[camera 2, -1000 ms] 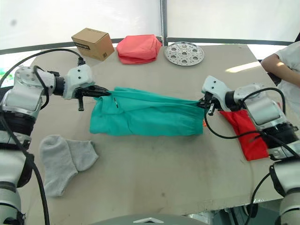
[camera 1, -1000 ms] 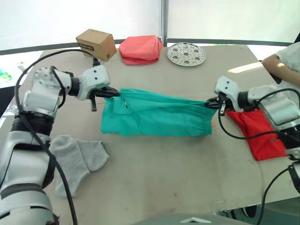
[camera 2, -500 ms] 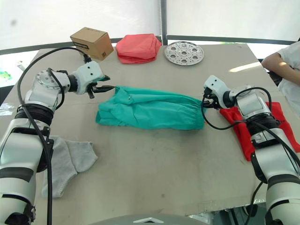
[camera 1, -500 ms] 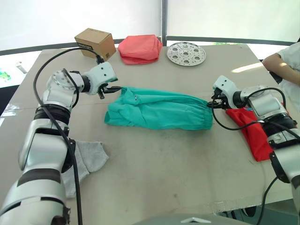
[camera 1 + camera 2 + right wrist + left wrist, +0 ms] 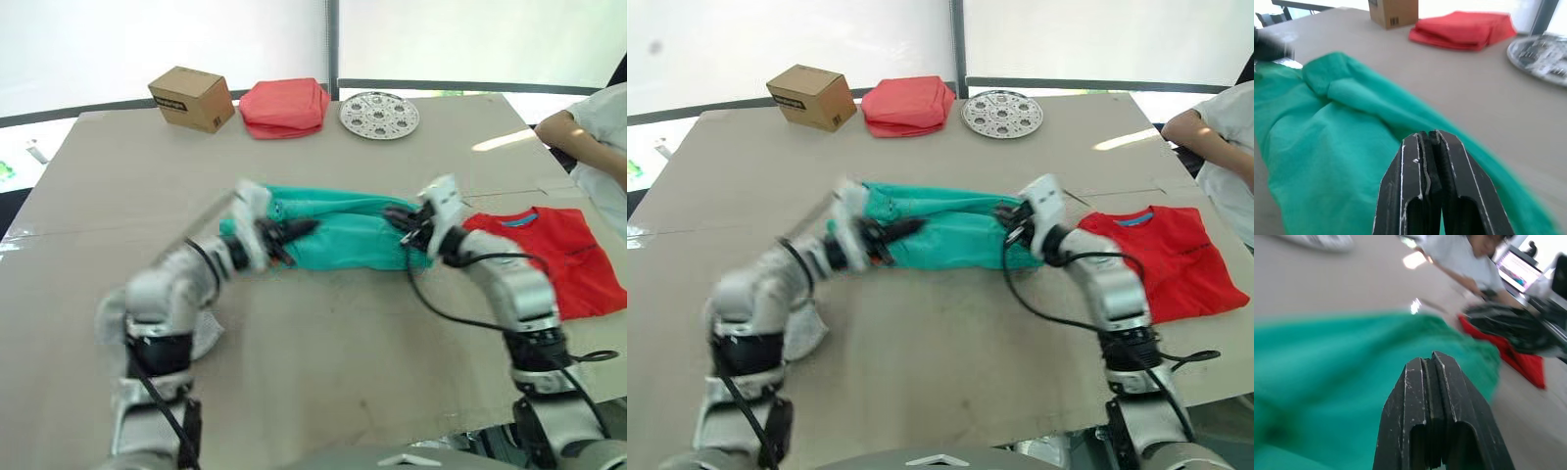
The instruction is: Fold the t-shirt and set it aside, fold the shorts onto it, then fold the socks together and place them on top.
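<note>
Shorts (image 5: 338,231) soft, limp, light; left gripper (image 5: 1429,364) and right gripper (image 5: 1428,138) pressed together, apparently empty; grip waistband corners.

A rumpled band of teal-green fabric shorts (image 5: 338,231) is lying across the middle of the tan table (image 5: 323,362). The left gripper (image 5: 286,233) is moving above the shorts' left part, and the right gripper (image 5: 400,216) is sitting over their right end. A bright red t-shirt (image 5: 549,257), folded flat, is lying near the table's right edge, just beside the shorts. Along the far edge, a brown cardboard box (image 5: 191,98), a folded salmon-pink cloth bundle (image 5: 284,106) and a round perforated metal plate (image 5: 379,114) are sitting in a row. A person's arm (image 5: 571,127) is reaching in at the far right corner.
</note>
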`<act>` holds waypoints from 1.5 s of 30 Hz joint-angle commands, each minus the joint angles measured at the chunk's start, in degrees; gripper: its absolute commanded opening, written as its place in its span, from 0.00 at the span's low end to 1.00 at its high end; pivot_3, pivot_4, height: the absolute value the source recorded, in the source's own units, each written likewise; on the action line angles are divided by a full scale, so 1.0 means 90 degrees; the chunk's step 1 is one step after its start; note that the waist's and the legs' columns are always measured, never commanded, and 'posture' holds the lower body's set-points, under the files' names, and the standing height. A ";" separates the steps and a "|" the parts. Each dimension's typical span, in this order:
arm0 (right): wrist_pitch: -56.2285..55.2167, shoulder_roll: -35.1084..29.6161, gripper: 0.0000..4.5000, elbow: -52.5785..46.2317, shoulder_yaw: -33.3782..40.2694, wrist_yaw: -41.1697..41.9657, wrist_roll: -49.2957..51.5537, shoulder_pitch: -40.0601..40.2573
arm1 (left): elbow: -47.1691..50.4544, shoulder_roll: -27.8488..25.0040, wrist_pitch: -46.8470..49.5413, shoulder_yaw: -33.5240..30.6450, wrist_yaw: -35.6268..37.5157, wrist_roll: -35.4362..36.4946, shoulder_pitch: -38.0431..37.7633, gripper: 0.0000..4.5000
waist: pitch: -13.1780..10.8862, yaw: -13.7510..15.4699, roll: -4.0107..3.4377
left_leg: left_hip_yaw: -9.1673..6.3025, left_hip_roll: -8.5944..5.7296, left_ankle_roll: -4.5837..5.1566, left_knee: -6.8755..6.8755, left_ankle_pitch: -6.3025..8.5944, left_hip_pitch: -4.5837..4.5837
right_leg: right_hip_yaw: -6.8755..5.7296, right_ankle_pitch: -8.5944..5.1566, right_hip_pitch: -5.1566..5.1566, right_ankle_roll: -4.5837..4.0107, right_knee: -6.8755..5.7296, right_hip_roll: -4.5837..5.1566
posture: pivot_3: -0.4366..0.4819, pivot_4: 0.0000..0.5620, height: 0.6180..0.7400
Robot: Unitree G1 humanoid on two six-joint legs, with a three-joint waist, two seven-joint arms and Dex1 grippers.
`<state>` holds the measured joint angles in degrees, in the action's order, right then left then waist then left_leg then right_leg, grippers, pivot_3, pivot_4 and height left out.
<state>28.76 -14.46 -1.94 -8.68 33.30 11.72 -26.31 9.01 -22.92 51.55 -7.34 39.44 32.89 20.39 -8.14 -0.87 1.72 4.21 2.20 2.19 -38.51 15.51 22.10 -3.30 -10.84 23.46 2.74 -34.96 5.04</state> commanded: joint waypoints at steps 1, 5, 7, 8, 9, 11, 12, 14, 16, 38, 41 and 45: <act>-0.0572 0.0139 0.00 0.0479 -0.0258 -0.0040 -0.0310 -0.0092 | 0.0072 -0.0087 -0.0541 -0.0007 -0.0610 -0.0556 -0.0021 0.01 | 0.0002 0.0020 0.0001 | 0.0001 0.0000 0.0001 0.0002 0.0000 -0.0005 | 0.0002 0.0002 -0.0001 -0.0004 0.0002 -0.0004 | 0.48 0.27 1.00; -0.0678 -0.0059 0.00 0.0850 -0.0724 0.0208 -0.0710 0.0081 | 0.0103 -0.0249 -0.0497 -0.0172 -0.0749 -0.0565 -0.0247 0.01 | 0.0005 0.0023 0.0002 | -0.0001 -0.0001 -0.0001 0.0006 -0.0001 -0.0004 | 0.0002 0.0003 -0.0002 -0.0008 0.0006 -0.0004 | 0.48 0.27 1.00; -0.0689 -0.0258 0.00 0.0868 -0.0881 0.0396 -0.0821 0.0253 | 0.0555 -0.0491 0.0294 -0.0367 -0.0501 0.0033 -0.0694 0.01 | 0.0007 0.0009 0.0001 | 0.0000 0.0000 -0.0004 0.0012 -0.0002 -0.0004 | 0.0003 0.0002 0.0001 -0.0009 0.0009 -0.0004 | 0.48 0.27 1.00; -0.0748 -0.0377 0.00 0.0831 -0.0947 0.0516 -0.0857 0.0358 | 0.0917 -0.0684 0.0528 -0.0431 -0.0236 0.0353 -0.1029 0.01 | 0.0009 -0.0012 0.0003 | 0.0000 0.0002 -0.0004 0.0017 -0.0002 -0.0006 | 0.0003 0.0001 0.0001 -0.0009 0.0009 -0.0004 | 0.48 0.27 1.00; -0.0799 -0.0478 0.00 0.0756 -0.0996 0.0625 -0.0867 0.0456 | 0.1209 -0.0790 0.0745 -0.0577 -0.0122 0.0660 -0.1278 0.01 | 0.0013 -0.0022 0.0001 | 0.0003 0.0005 -0.0003 0.0022 0.0000 -0.0006 | 0.0005 0.0000 0.0005 -0.0009 0.0010 -0.0005 | 0.48 0.27 1.00; -0.0882 -0.0623 0.00 0.0546 -0.1035 0.0808 -0.0803 0.0650 | 0.1449 -0.0818 0.0943 -0.0909 -0.0217 0.1038 -0.1443 0.01 | 0.0014 0.0032 0.0003 | 0.0002 0.0017 -0.0002 0.0030 0.0002 -0.0008 | 0.0005 -0.0005 0.0008 -0.0012 0.0012 -0.0001 | 0.48 0.27 1.00; -0.0962 -0.0698 0.00 0.0450 -0.1067 0.0901 -0.0789 0.0740 | 0.1415 -0.0776 0.0947 -0.1026 -0.0370 0.1071 -0.1401 0.01 | 0.0014 0.0070 0.0003 | -0.0008 0.0018 -0.0003 0.0028 0.0002 -0.0006 | -0.0006 -0.0006 0.0006 -0.0013 0.0012 0.0004 | 0.48 0.27 1.00; -0.1110 -0.0822 0.00 0.0283 -0.1122 0.1018 -0.0819 0.0871 | 0.1216 -0.0677 0.0918 -0.1066 -0.0668 0.1022 -0.1179 0.01 | 0.0015 0.0158 0.0004 | -0.0017 0.0015 0.0001 0.0022 0.0005 -0.0006 | -0.0019 -0.0021 0.0002 -0.0037 0.0012 0.0010 | 0.48 0.27 1.00; -0.1225 -0.0833 0.00 0.0200 -0.1097 0.1018 -0.0826 0.0959 | 0.0877 -0.0540 0.0779 -0.0828 -0.1023 0.0698 -0.0812 0.01 | 0.0018 0.0188 0.0003 | -0.0015 0.0010 0.0025 0.0013 0.0019 -0.0015 | -0.0015 -0.0022 -0.0009 -0.0033 0.0015 0.0010 | 0.48 0.27 1.00; -0.1373 -0.0713 0.00 -0.0264 -0.1002 0.1049 -0.0724 0.1212 | -0.0579 -0.0800 -0.0126 -0.1120 -0.0381 0.1227 0.0719 0.01 | 0.0029 0.0014 0.0021 | -0.0017 0.0006 -0.0004 0.0022 0.0001 -0.0028 | 0.0005 -0.0021 -0.0031 -0.0036 0.0019 -0.0011 | 0.48 0.27 1.00; -0.1392 -0.0697 0.00 -0.0245 -0.0952 0.1038 -0.0688 0.1190 | -0.0132 -0.1022 -0.0591 -0.0507 -0.0297 0.0558 0.0035 0.01 | 0.0025 0.0019 0.0018 | -0.0020 0.0009 -0.0003 0.0023 0.0003 -0.0026 | 0.0003 -0.0024 -0.0029 -0.0038 0.0020 -0.0009 | 0.48 0.27 1.00; -0.1387 -0.0669 0.00 -0.0299 -0.0866 0.1027 -0.0610 0.1156 | -0.0162 -0.1188 -0.1741 -0.0167 -0.0086 -0.0240 -0.0103 0.18 | 0.0018 0.0047 0.0018 | -0.0020 0.0009 0.0022 0.0020 0.0018 -0.0024 | 0.0004 -0.0023 -0.0027 -0.0040 0.0022 -0.0002 | 0.48 0.27 1.00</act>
<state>16.67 -20.35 -3.03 -17.67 42.18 5.42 -15.58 5.43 -32.15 40.98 -8.47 37.28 32.90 18.02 -7.97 -0.45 1.88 4.03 2.29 2.39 -38.33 15.67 21.90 -3.26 -11.04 23.24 2.38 -34.76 5.03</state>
